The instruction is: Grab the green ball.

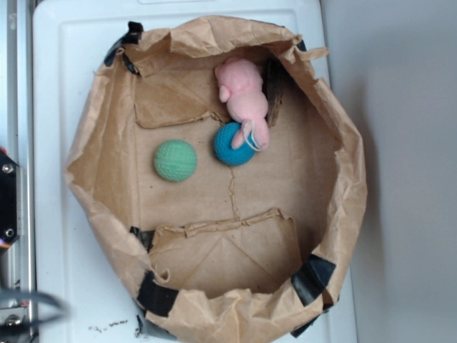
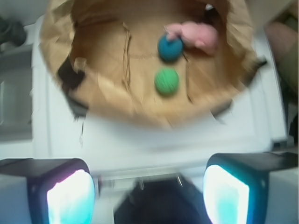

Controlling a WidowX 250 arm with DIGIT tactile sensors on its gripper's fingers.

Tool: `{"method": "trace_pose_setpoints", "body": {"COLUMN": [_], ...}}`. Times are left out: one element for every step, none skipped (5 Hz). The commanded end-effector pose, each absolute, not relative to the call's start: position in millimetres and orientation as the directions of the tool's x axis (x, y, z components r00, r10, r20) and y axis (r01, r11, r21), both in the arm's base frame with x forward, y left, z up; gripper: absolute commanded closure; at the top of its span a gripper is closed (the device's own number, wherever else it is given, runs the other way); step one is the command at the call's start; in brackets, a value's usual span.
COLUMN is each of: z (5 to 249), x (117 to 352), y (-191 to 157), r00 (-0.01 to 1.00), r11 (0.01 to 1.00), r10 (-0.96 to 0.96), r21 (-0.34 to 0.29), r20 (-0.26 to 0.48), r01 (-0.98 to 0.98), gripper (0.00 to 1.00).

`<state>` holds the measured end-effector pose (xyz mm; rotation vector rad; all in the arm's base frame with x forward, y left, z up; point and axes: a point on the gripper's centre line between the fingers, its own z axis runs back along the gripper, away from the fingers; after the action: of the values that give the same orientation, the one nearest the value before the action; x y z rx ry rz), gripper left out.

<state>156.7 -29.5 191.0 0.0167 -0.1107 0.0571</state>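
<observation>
The green ball (image 1: 175, 159) (image 2: 167, 81), mint-green and crocheted, lies on the floor of a brown paper bag (image 1: 107, 107) (image 2: 56, 37), left of the middle in the exterior view. In the blurred wrist view my gripper (image 2: 148, 193) is open, its two pale fingertips (image 2: 70, 196) wide apart with nothing between them. It hangs outside the bag, well short of the ball, over the white surface (image 2: 154, 140). The gripper's fingers do not show in the exterior view.
A teal-blue crocheted ball (image 1: 233, 144) (image 2: 170, 48) sits just right of the green one, touching a pink plush toy (image 1: 243, 96) (image 2: 198, 33) by the bag's far wall. The bag's crumpled walls ring everything, with black tape (image 1: 158, 294) at the corners. It rests on a white board (image 1: 64, 43).
</observation>
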Motion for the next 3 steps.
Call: {"method": "trace_pose_setpoints", "body": {"z": [171.5,169.9,163.4], "x": [202.9,213.5,229.6], "y": [-16.9,0.7,28.0], "r00": [0.977,0.973,0.981], "r11": [0.994,0.993,0.993], "r10": [0.109,0.121,0.113], "r21": [0.004,-0.027,-0.051], "r20": [0.186,0.197,0.156], "r01": [-0.111,-0.118,-0.106], "gripper": [0.0,0.0,0.0]}}
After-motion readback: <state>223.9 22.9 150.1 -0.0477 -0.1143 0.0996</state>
